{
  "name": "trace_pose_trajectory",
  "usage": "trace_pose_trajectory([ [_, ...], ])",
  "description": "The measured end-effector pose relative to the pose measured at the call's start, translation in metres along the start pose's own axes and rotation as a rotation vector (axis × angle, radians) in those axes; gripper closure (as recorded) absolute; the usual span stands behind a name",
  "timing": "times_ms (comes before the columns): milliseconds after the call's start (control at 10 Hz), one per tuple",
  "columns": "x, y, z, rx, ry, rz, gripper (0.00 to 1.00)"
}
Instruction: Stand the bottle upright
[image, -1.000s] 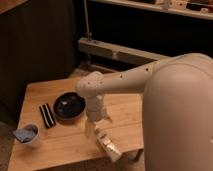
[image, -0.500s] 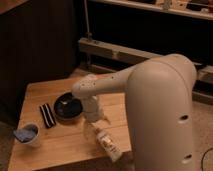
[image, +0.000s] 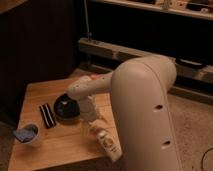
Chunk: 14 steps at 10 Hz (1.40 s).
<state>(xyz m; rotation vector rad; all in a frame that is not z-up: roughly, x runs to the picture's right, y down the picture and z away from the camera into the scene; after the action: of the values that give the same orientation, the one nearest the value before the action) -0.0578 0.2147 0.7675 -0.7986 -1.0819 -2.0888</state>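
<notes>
Arm (image: 145, 110) has swung since a sec ago: its big pale shell now fills less of the pic's right side & hides less of the floor there. The hand (image: 93, 124) has hardly shifted, and the bottle (image: 108, 144), bowl & cup lie where they did.

Now: forearm reaches from the shell toward pic's left, bends down at the wrist beside the bowl, and the hand hangs low over the bench's front-centre area, pointing down. It's open, fingers apart, gripping nothing. It sits just above & beside the upper end of the bottle; can't tell whether a fingertip touches it.

Bottle: not upright. It lies on its side on the wood near the front edge, long axis running diagonally from under the hand down toward pic's lower right, pale label facing up. Lower end is right next to the arm's shell. Which end has the cap, can't tell.

Other stuff on the bench: dark round bowl (image: 64, 107) behind-left of the hand, close to the wrist; two black strips (image: 47, 115) side by side just left of the bowl; white cup (image: 33, 139) w/ blue cloth (image: 25, 134) inside, near the front-left corner, well apart from the bottle.

Bkgd: dim, w/ a pale ledge (image: 115, 50) running behind the bench.
</notes>
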Motion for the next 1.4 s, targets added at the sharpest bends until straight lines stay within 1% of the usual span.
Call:
trace_pose_trajectory([
  [200, 0.007, 0.004, 0.010, -0.002, -0.016, 0.007, 0.20],
  [500, 0.016, 0.011, 0.014, -0.006, -0.016, 0.021, 0.20],
  [1000, 0.031, 0.013, 0.028, -0.008, -0.058, 0.018, 0.20],
  [1400, 0.036, 0.012, 0.029, -0.012, -0.063, 0.019, 0.20],
])
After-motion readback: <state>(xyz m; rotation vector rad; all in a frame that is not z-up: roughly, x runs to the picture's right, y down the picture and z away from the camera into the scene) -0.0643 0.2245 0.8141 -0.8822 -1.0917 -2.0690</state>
